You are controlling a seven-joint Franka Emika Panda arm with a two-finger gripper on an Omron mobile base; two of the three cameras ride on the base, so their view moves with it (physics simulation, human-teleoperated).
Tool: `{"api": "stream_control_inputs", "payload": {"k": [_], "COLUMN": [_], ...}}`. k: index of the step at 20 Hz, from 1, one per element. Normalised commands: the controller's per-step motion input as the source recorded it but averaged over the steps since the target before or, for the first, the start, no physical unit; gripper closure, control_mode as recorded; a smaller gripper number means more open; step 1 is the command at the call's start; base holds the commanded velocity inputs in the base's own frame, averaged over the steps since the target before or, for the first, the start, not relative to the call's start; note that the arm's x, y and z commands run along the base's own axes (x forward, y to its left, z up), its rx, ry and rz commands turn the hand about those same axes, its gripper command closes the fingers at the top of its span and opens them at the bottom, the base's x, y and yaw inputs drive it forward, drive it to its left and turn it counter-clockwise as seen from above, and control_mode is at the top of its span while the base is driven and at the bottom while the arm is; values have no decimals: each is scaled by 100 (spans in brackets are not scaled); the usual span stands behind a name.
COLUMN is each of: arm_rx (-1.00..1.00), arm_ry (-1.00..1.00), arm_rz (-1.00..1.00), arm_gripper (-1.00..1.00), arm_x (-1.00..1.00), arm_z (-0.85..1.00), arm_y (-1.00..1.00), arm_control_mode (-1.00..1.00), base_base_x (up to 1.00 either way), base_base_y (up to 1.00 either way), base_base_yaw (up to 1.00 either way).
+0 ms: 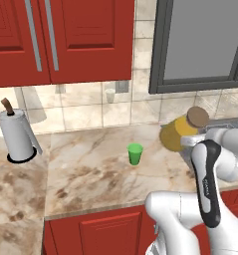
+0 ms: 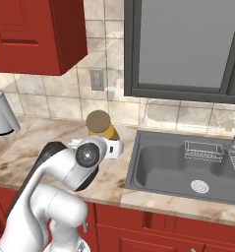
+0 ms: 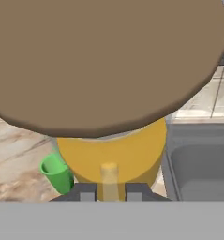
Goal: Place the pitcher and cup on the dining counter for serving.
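Green cup (image 1: 135, 153) (beside pitcher (image 1: 179, 131))

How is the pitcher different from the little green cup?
The pitcher is bigger than the cup. The pitcher is clear glass full of yellow-orange drink with a round brown lid; the cup is solid green and open on top. The pitcher is tilted in the gripper; the cup stands upright by itself on the counter. Both are round and over the same counter.
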Motion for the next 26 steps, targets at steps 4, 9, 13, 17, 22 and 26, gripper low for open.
{"api": "stream_control_inputs", "payload": {"k": [4,9,13,17,22,26], "arm_rx": [0,2,1,0,0,0], "arm_ry": [-3,0,0,0,0,0], "arm_rz": [0,0,0,0,0,0], "arm_gripper": [100,100,100,100,100,100], "arm_x": [-9,-29,-10,0,0,0], "arm_z": [96,64,7,0,0,0], "arm_y": [-2,-4,-2,0,0,0], "arm_control_mode": [-100,-100,-100,100,100,100], "base_base_x": [0,0,0,0,-21,-50], "base_base_y": [0,0,0,0,0,0], "base_base_yaw": [0,0,0,0,23,73]}}
